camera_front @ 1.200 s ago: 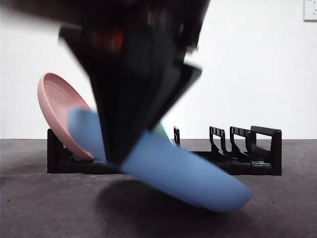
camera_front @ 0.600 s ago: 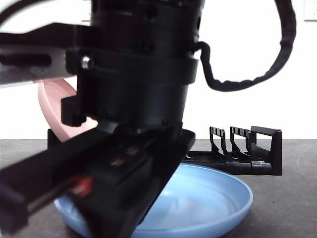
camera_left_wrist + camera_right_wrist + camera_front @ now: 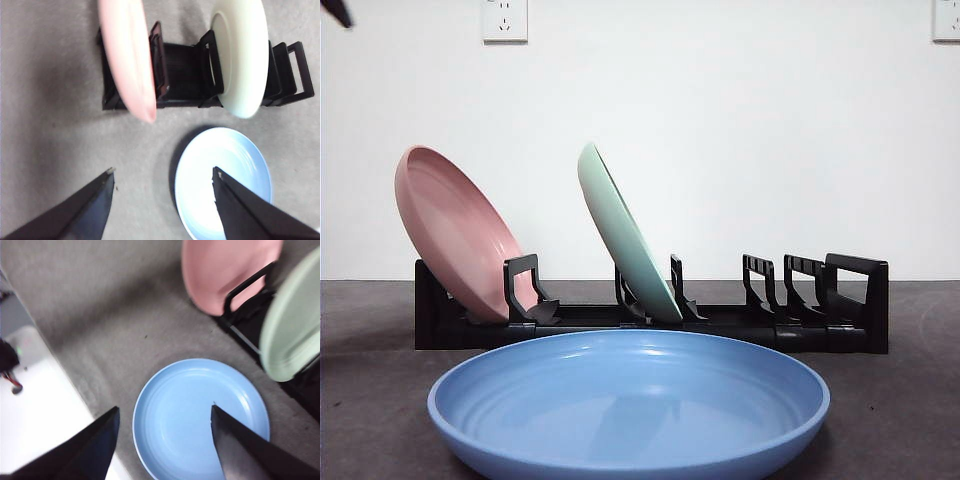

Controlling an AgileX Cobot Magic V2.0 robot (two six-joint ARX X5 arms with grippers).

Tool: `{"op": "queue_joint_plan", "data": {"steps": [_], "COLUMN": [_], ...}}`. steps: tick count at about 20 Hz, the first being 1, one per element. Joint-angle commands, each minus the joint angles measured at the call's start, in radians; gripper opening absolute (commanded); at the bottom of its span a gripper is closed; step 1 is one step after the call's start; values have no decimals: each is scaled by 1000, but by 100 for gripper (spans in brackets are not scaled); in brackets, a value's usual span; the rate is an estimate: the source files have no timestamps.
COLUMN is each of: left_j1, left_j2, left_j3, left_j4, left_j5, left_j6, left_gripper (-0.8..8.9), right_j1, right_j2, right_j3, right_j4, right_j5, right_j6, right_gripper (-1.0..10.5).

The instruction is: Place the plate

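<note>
A blue plate (image 3: 630, 400) lies flat on the table in front of the black dish rack (image 3: 650, 312); it also shows in the left wrist view (image 3: 220, 175) and the right wrist view (image 3: 200, 415). A pink plate (image 3: 455, 232) and a pale green plate (image 3: 625, 235) stand tilted in the rack's slots. My right gripper (image 3: 162, 412) is open and empty, high above the blue plate. My left gripper (image 3: 162, 175) is open and empty, also high above the table. In the front view only a black tip (image 3: 335, 12) shows at the top left corner.
The rack's right end (image 3: 820, 290) has several vacant slots. The dark grey table (image 3: 380, 400) spreads around the blue plate. The table's near edge and a white floor area (image 3: 40, 405) show in the right wrist view.
The blue plate went from tilted in a gripper to lying flat on the table. The gripper let go of it and rose out of the front view.
</note>
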Motion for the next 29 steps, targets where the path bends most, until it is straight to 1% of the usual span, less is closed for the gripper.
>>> {"op": "queue_joint_plan", "data": {"steps": [1, 2, 5, 8, 9, 11, 14, 15, 16, 17, 19, 20, 25, 29], "left_j1": [-58, -84, -150, -179, -185, -191, -190, -190, -190, -190, -191, -191, -190, -190], "left_j2": [112, 160, 324, 455, 494, 544, 582, 586, 586, 586, 586, 586, 584, 582], "left_j3": [109, 148, 264, 340, 359, 371, 371, 371, 371, 371, 372, 372, 391, 490], "left_j4": [9, 8, 7, 9, 9, 12, 27, 39, 48, 60, 67, 68, 61, -11], "left_j5": [-98, -145, -290, -383, -425, -478, -492, -492, -492, -492, -492, -492, -510, -550], "left_j6": [-37, -40, -40, -52, -57, -57, -57, -56, -54, -54, -53, -48, -28, -3], "left_gripper": [303, 303, 302, 302, 302, 302, 300, 272, 220, 145, 42, 11, 11, 11], "right_j1": [-21, -35, -60, -65, -65, -65, -65, -65, -65, -65, -65, -65, -65, -65], "right_j2": [-37, -51, -66, -66, -66, -66, -66, -66, -66, -66, -66, -66, -66, -66], "right_j3": [23, 23, 23, 23, 23, 23, 23, 23, 23, 23, 23, 23, 23, 23], "right_j4": [0, -6, -55, -90, -90, -93, -102, -107, -111, -112, -113, -116, -119, -121], "right_j5": [4, 11, 69, 119, 125, 130, 130, 131, 131, 133, 135, 135, 138, 172], "right_j6": [34, 34, 33, 33, 33, 33, 33, 34, 35, 37, 37, 37, 38, 37], "right_gripper": [288, 288, 288, 288, 288, 288, 288, 288, 288, 288, 288, 288, 288, 288]}}
